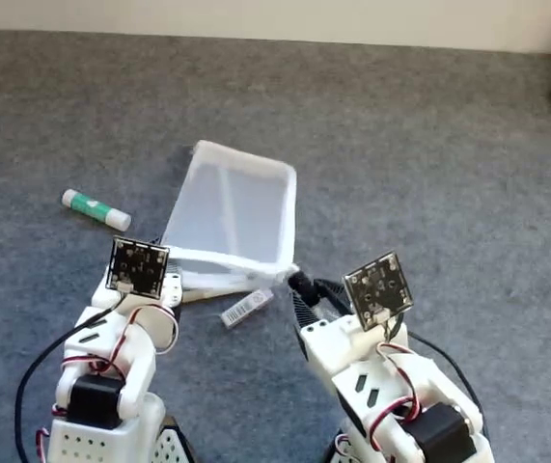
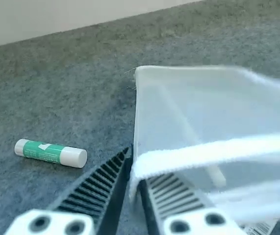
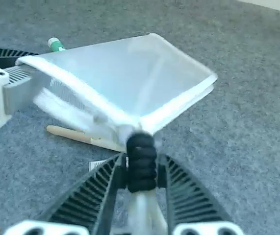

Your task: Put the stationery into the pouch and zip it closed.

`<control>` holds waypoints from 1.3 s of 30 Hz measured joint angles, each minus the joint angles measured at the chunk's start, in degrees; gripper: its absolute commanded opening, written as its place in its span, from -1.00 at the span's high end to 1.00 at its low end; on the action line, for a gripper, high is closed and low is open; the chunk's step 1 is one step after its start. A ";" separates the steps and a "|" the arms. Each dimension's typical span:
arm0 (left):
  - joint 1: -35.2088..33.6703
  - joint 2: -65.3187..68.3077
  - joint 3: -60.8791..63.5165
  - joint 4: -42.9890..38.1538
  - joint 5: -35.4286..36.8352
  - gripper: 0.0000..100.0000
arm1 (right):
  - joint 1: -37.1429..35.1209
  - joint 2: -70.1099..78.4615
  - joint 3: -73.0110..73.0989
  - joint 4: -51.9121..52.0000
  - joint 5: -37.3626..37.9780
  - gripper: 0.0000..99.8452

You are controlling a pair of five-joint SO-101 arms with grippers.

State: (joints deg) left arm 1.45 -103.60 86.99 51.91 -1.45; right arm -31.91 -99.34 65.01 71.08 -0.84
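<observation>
A translucent white pouch lies on the grey carpet, its near edge lifted at both corners. My left gripper is shut on the pouch's white edge at the left corner. My right gripper is opening around the black zipper pull at the opposite corner. A green and white glue stick lies on the carpet left of the pouch. A small barcoded piece rests between the two arms. A pale wooden stick lies under the pouch's near edge.
Grey carpet spreads out on all sides, with a pale wall edge at the far end. A faint long shape shows through the pouch's side. Open floor lies to the right and beyond the pouch.
</observation>
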 measured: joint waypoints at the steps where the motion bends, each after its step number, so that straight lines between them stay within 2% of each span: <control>1: 0.00 0.00 -1.05 0.79 0.00 0.98 | 0.09 -0.09 0.00 0.00 0.00 0.67; 9: 4.13 0.00 -10.46 8.44 -0.09 0.97 | 0.09 -0.09 0.00 0.00 0.00 0.67; 18: 3.60 0.00 -20.13 9.23 -1.76 0.97 | 0.09 -0.09 -0.09 0.00 0.00 0.67; 24: -4.57 -0.09 -24.18 9.67 -2.11 0.97 | 0.09 -0.09 -0.09 0.00 0.00 0.67; 33: -14.33 -0.53 -28.92 14.68 -4.57 0.97 | 0.09 -0.09 -0.09 0.00 0.00 0.67; 39: -15.21 7.21 -33.58 17.32 -4.57 0.97 | 1.58 -0.09 -0.09 0.00 0.00 0.67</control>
State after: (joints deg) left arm -13.76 -96.40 53.41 69.23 -6.02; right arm -30.33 -99.43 64.92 71.08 -0.84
